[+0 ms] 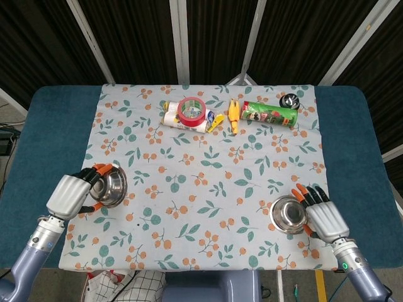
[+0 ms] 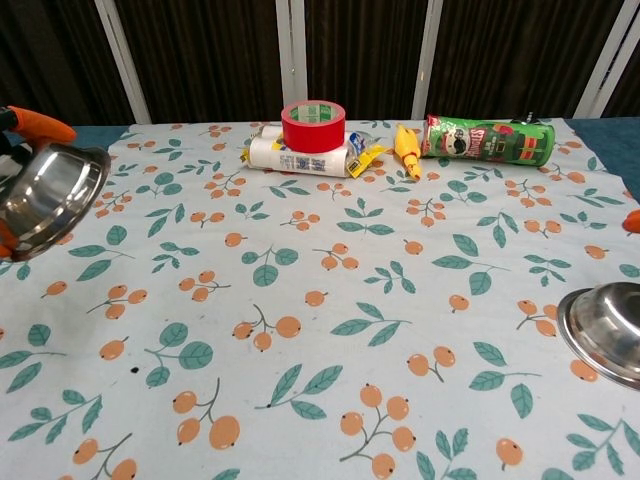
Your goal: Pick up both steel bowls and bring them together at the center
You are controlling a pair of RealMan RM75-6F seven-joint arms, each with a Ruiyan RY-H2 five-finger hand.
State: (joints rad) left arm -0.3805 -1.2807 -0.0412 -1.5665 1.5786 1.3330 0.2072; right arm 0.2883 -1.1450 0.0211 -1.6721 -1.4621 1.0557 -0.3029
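My left hand (image 1: 72, 194) holds one steel bowl (image 1: 109, 185) lifted off the cloth at the left and tipped on its side. In the chest view that bowl (image 2: 50, 195) hangs at the left edge with orange fingertips (image 2: 35, 125) over its rim. The second steel bowl (image 1: 288, 214) rests upside down on the cloth at the front right, also seen in the chest view (image 2: 605, 331). My right hand (image 1: 321, 215) stands right beside this bowl with its fingers spread, at or just off its right rim; whether they touch is unclear.
Along the far edge of the floral cloth (image 1: 208, 182) lie a white roll with a red tape ring (image 1: 189, 111) on it, a yellow toy (image 1: 233, 117), a green Pringles can (image 1: 271, 114) and a small dark ball (image 1: 289, 100). Blue table (image 1: 44, 145) borders the cloth.
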